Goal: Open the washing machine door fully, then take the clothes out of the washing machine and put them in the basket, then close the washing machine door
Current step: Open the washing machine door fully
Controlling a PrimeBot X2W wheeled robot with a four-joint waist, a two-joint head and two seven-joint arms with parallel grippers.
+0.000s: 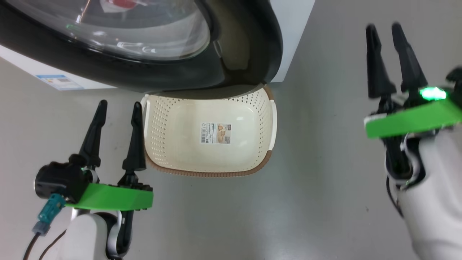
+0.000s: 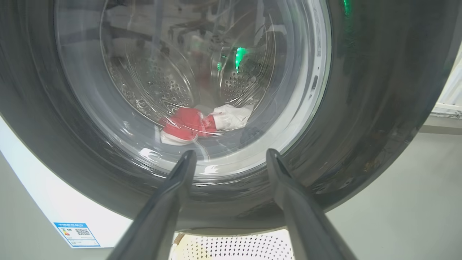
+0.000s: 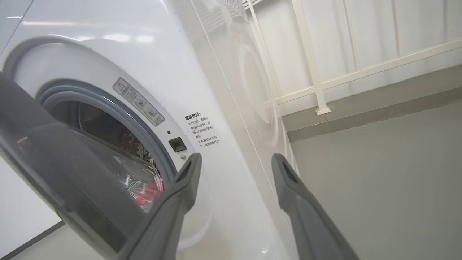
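I am holding my left end effector [image 1: 120, 104] just left of the basket [image 1: 209, 174] and my right end effector [image 1: 383, 27] well to its right, both with fingers apart, gripping nothing. The door [image 1: 108, 72] is hanging ajar over the basket's far end; the clothes [image 2: 187, 124] are lying behind the door's glass.

The washing machine door [image 1: 144, 77], ajar, overhangs the basket [image 1: 209, 173] — gap only at the door's right edge

A smooth grey floor [image 3: 389, 173] stretches beyond the right end effector [image 3: 234, 159]; farther ahead and above it, a white railing [image 3: 316, 88] stands on a low grey kerb [image 3: 379, 108].
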